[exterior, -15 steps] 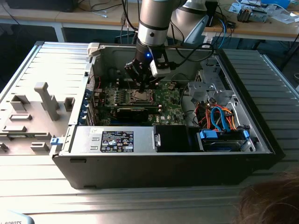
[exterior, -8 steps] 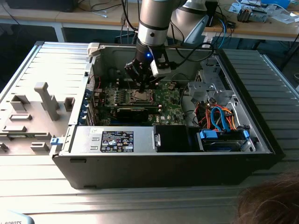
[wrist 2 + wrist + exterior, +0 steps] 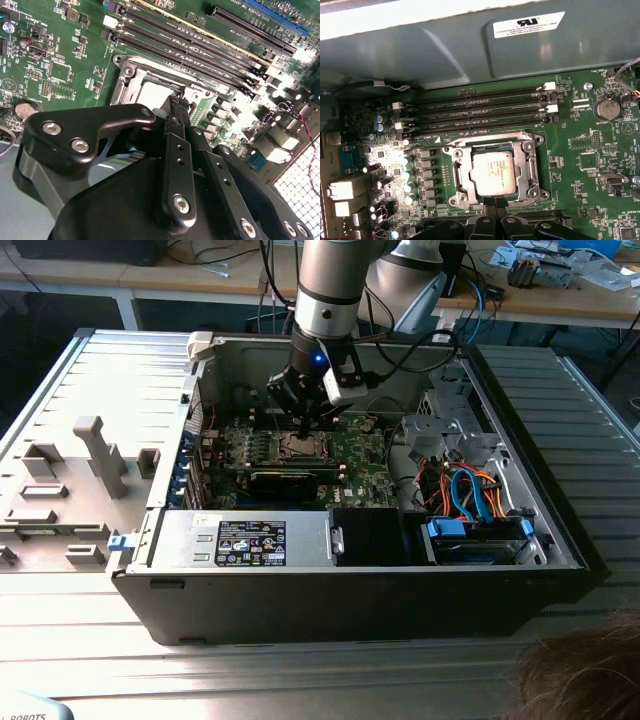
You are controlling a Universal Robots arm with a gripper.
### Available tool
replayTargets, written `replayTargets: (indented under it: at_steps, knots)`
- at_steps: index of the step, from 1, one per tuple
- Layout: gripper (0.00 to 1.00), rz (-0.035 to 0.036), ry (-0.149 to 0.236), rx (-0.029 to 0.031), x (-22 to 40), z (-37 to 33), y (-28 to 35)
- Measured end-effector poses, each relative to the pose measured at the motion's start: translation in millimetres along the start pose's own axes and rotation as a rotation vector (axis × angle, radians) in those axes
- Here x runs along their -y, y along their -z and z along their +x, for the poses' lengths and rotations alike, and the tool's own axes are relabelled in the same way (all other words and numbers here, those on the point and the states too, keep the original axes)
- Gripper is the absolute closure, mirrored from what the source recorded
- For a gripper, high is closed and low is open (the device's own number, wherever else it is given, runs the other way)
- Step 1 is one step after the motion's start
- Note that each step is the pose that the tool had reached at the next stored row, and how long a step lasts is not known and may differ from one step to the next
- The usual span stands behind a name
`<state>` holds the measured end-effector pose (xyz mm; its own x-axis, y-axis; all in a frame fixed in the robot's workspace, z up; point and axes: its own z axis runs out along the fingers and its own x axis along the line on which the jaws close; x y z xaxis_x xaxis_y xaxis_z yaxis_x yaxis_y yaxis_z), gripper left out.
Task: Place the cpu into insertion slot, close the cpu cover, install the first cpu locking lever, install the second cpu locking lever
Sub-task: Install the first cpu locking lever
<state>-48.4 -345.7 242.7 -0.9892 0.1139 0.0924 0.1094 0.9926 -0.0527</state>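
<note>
Chip: small flat silvery-tan cpu (image 3: 493,172), lying under the thin silvery frame cpu cover (image 3: 463,175).
Way: at 6 o'clock from the black gripper (image 3: 305,430), exterior view.
Jaws: pinched together, nothing seen held.

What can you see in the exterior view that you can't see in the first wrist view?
The exterior view adds the whole computer case, the arm and the blue and orange cables. The first wrist view adds the cpu up close, framed by the cpu cover, plus a round battery. Both show the green motherboard and the gripper by the insertion slot.
</note>
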Motion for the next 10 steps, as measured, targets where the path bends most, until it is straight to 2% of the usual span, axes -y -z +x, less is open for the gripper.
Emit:
replayTargets:
  at_steps: [10]
  knots:
    - [0.89, 0.0028, 0.03, 0.0016, 0.0, 0.0, 0.0]
